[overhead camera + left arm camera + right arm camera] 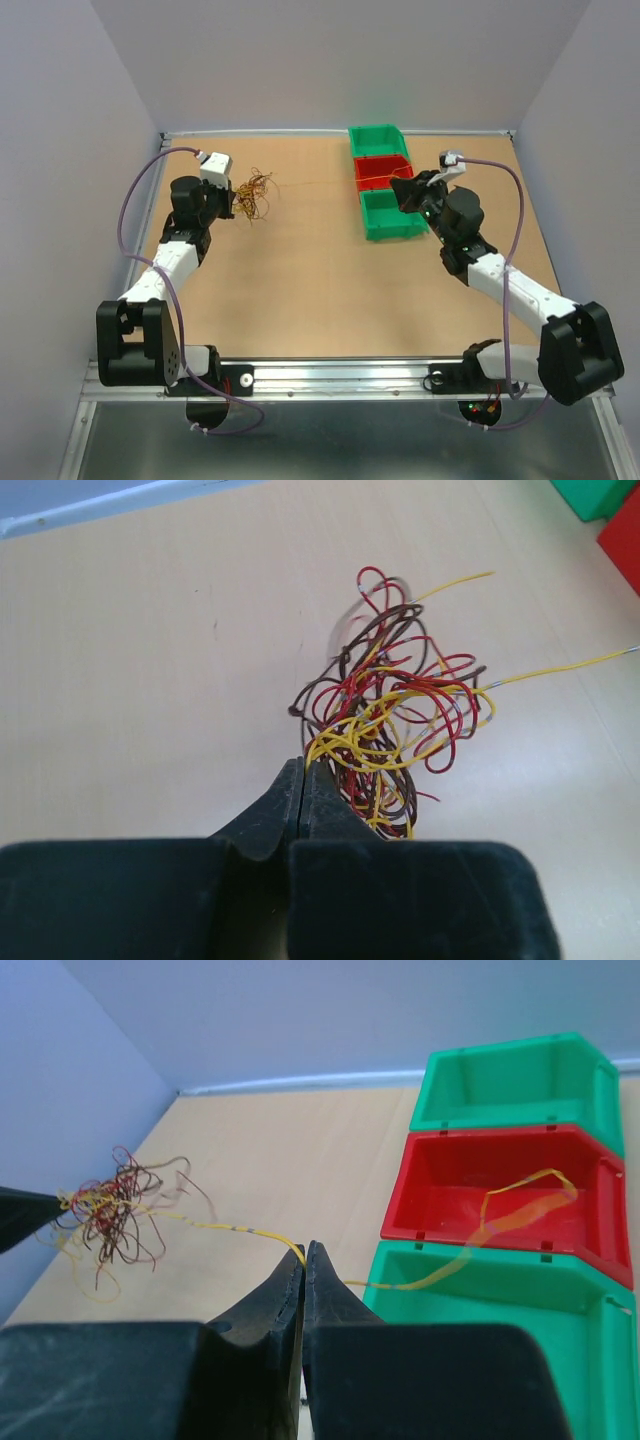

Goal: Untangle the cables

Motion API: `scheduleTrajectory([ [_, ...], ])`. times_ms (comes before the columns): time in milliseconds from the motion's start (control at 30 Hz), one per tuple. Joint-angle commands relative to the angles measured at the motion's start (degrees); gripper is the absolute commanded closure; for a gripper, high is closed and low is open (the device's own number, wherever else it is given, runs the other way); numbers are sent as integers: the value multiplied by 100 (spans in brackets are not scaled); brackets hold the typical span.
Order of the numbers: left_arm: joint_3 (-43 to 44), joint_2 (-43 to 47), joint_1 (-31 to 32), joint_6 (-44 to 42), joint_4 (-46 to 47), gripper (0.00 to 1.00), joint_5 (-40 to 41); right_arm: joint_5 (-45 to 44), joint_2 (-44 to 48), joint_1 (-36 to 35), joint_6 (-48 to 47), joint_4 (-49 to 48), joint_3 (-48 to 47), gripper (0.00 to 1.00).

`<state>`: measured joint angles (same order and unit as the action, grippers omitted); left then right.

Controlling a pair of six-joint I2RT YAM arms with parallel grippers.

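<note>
Left claw (303,765) pinches cables (395,705); right claw (306,1249) too.

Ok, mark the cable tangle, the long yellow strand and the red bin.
cable tangle (388,708): left wrist view, middle of the clump.
yellow strand (205,1223): right wrist view, the straight stretch just past the clump.
red bin (470,1165): right wrist view, its far inner wall.

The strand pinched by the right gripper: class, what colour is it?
The strand in the right gripper is yellow, clearest in the right wrist view.
</note>
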<state>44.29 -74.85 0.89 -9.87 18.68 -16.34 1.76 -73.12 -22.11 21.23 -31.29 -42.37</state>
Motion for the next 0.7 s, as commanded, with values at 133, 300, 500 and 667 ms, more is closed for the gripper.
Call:
scheduleTrajectory([
  [133, 273, 120, -27, -24, 338, 100, 113, -449, 1185, 49, -137, -483, 571, 99],
  [300, 255, 190, -27, 46, 382, 100, 499, -984, 2202, 49, -49, -449, 1054, 100],
  [500, 334, 111, -27, -156, 207, 68, 150, -906, 3400, 49, -233, 59, 1354, 99],
  [667, 18, 663, -10, -340, 417, 51, -54, 427, 3647, 49, -418, 509, 1117, 100],
])
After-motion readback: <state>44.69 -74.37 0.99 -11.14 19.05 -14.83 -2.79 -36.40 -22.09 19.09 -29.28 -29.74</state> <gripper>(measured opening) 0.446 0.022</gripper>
